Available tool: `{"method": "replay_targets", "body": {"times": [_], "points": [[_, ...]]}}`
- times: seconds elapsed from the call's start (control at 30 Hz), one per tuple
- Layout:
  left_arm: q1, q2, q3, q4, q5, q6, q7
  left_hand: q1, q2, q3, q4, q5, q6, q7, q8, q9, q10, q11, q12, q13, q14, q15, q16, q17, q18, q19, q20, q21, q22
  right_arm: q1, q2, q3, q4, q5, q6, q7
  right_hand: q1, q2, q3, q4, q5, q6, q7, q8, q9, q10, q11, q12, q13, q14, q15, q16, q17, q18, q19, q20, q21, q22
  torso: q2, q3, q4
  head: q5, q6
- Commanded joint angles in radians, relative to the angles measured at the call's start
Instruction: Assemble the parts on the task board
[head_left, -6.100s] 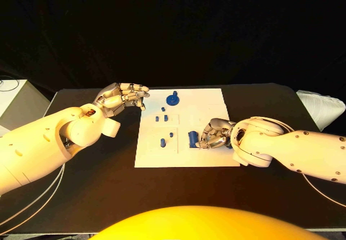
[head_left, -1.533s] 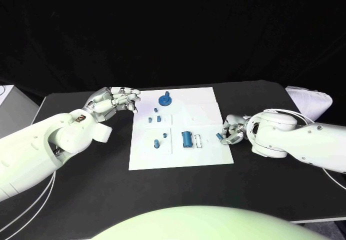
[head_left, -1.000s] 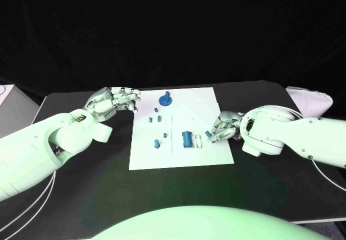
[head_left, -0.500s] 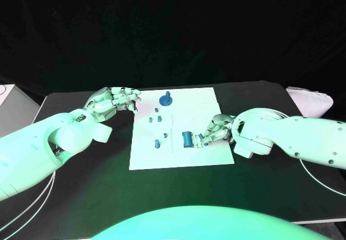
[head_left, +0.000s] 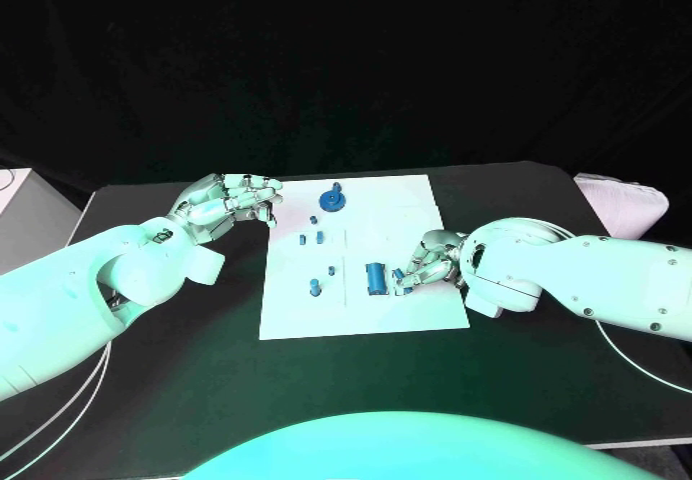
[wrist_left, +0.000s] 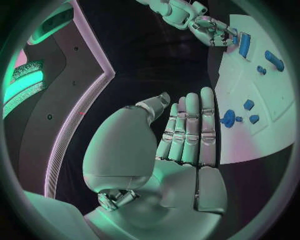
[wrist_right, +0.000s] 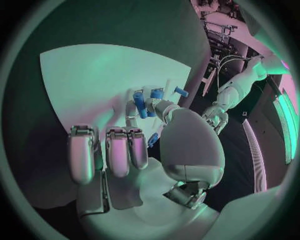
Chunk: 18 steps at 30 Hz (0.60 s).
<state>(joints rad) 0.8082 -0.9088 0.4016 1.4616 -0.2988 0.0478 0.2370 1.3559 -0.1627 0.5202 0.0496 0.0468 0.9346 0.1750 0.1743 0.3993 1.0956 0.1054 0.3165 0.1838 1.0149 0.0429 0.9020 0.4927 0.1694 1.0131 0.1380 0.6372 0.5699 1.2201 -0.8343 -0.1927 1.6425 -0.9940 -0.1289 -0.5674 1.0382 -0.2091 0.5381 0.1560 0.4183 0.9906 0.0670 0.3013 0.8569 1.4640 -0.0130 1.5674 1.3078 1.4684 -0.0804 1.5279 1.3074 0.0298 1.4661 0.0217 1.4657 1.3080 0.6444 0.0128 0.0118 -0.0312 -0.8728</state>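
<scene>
We see the board lying in the middle of the table, with the blue parts spread over it. Nearest us, toward the board's right edge, our right hand is held above the board with its fingers curled in, pinching a small blue piece between thumb and finger. Just beside its fingertips a blue cylinder stands on the board, a little right of the board's centre. Toward the left edge lies a blue peg, and a tiny piece sits just beyond it. Farther on, two small parts lie side by side near the left edge. At the far edge stands a round part with a knob. Our left hand hovers off the board's far left corner, above the table, fingers stretched out and holding nothing.
</scene>
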Motion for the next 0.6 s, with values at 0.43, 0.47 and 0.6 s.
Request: {"method": "replay_targets", "body": {"times": [0.43, 0.47, 0.6], "points": [[0.000, 0.003, 0.000, -0.001, -0.001, 0.022, 0.006, 0.006, 0.004, -0.001, 0.008, 0.003, -0.009, 0.001, -0.005, 0.001, -0.009, 0.002, 0.008, 0.003, -0.006, 0.000, 0.003, 0.002, 0.013, 0.009, -0.002, -0.008, -0.003, -0.006, 0.017, -0.001, -0.031, -0.044, 0.026, -0.014, -0.020, 0.002, -0.013, 0.007, -0.018, 0.009, 0.003, -0.004, 0.003, 0.107, 0.006, 0.003, 0.263, 0.084, 0.004, -0.005, 0.179, -0.011, 0.097, 0.001, -0.002, 0.233, 0.000, 0.0008, 0.0004, 0.003, 0.000], [0.000, 0.004, 0.000, -0.001, -0.001, 0.022, 0.006, 0.006, 0.004, -0.001, 0.008, 0.003, -0.009, 0.001, -0.005, 0.001, -0.009, 0.002, 0.008, 0.003, -0.006, 0.000, 0.003, 0.002, 0.013, 0.009, -0.002, -0.008, -0.003, -0.007, 0.018, -0.001, -0.033, -0.045, 0.027, -0.014, -0.021, 0.003, -0.013, 0.008, -0.020, 0.010, 0.003, -0.005, 0.003, 0.107, 0.006, 0.003, 0.263, 0.084, 0.004, -0.005, 0.179, -0.011, 0.098, 0.001, 0.000, 0.234, 0.001, 0.0012, 0.0008, 0.004, 0.000], [0.000, 0.004, 0.000, -0.002, -0.001, 0.022, 0.006, 0.006, 0.004, -0.001, 0.008, 0.003, -0.009, 0.001, -0.005, 0.001, -0.009, 0.002, 0.008, 0.003, -0.006, 0.000, 0.003, 0.002, 0.013, 0.009, -0.002, -0.008, -0.003, -0.008, 0.022, -0.001, -0.037, -0.051, 0.032, -0.014, -0.022, 0.003, -0.014, 0.009, -0.021, 0.010, 0.003, -0.005, 0.003, 0.107, 0.006, 0.003, 0.263, 0.084, 0.004, -0.005, 0.179, -0.011, 0.098, 0.001, 0.000, 0.234, 0.001, 0.0012, 0.0005, 0.003, 0.000]]}}
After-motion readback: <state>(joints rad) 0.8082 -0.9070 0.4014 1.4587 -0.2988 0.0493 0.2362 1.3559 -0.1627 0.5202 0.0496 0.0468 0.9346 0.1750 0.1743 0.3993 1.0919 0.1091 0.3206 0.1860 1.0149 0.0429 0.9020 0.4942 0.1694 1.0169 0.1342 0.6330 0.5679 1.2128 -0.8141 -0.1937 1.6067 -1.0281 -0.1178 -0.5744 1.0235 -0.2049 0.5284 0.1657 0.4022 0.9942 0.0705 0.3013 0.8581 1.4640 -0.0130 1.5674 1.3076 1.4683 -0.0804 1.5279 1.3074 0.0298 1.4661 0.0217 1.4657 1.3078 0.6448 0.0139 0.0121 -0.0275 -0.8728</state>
